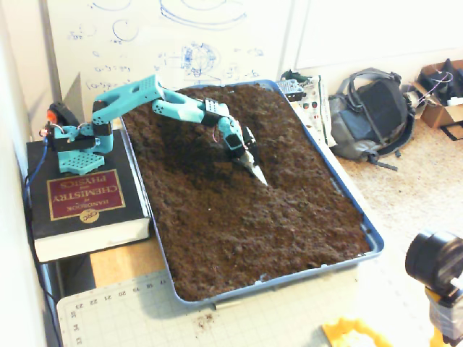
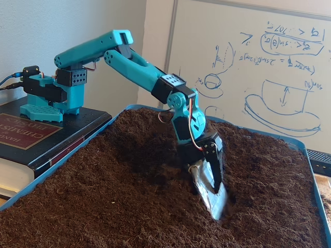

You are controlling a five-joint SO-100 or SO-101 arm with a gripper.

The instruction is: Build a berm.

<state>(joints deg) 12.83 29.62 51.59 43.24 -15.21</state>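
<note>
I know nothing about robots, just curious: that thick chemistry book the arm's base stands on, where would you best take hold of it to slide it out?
Probably by the book's near edge, where the white page block shows in a fixed view, coming from the front. It lies flat, the arm's base weighs on its far half, and the blue tray borders its right side there.
</note>
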